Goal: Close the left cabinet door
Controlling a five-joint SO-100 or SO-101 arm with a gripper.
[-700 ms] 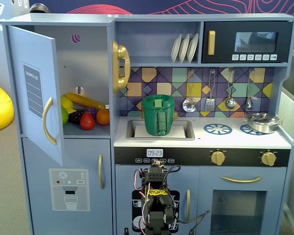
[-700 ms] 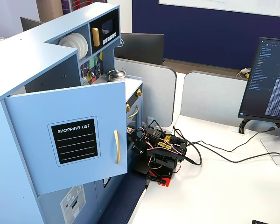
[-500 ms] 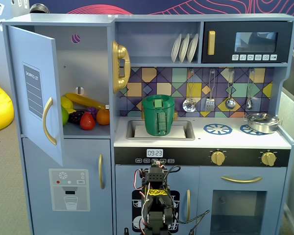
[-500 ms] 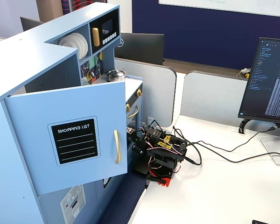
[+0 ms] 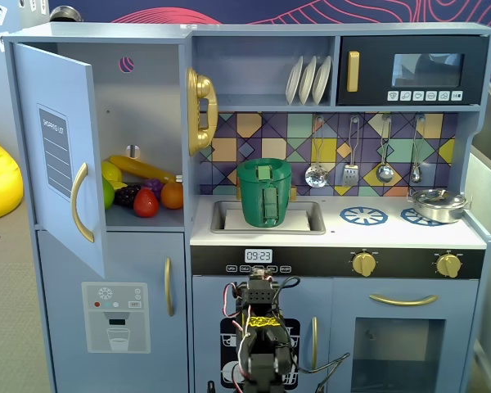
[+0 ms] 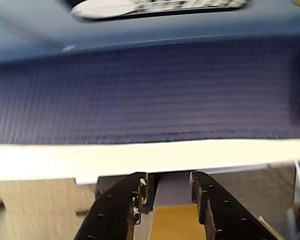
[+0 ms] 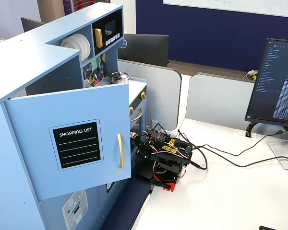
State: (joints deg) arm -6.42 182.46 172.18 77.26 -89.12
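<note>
Light-blue wooden toy-fridge door with the black chalkboard label and curved gold handle (image 5: 61, 155) stands swung wide open at the upper left of the play kitchen in a fixed view, baring a shelf of coloured plastic fruit (image 5: 139, 190); the black servo arm (image 5: 260, 336) sits folded low in front of the cabinet, well apart from that door; in the wrist view the tool (image 6: 168, 192) shows two dark fingers (image 6: 126, 207) parted by a moderate gap with nothing between them, looking at a dark blue ribbed surface and a pale edge, the door itself out of sight; in another fixed view the same door (image 7: 69, 143) juts out from the cabinet's side towards the camera, its "SHOPPING LIST" label facing outward, while the arm rests on the white worktop (image 7: 221, 191) just past the door's free edge, not touching it; the step in hand seems to be the very start, the approach not yet made; next the arm would need to rise, reach the door's outer face near the handle, and push it towards the cabinet until it shuts.
</note>
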